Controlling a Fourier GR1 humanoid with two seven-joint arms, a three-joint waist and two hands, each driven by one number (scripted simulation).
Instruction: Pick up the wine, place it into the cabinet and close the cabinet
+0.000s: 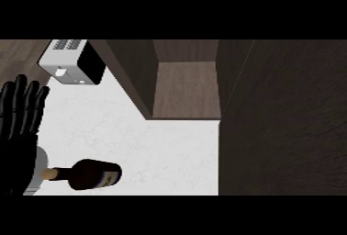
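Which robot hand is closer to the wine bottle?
The left. The left hand is open, fingers up, at the view's left edge, just left of the wine bottle on the counter. The right hand doesn't show at all.

No text is readable; the wine bottle (88, 174) label is illegible.

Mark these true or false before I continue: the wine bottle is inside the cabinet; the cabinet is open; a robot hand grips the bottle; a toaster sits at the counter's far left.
1. The wine bottle is inside the cabinet: false, it is on the counter.
2. The cabinet is open: true.
3. A robot hand grips the bottle: false, the left robot hand is open beside it.
4. A toaster sits far left: true.
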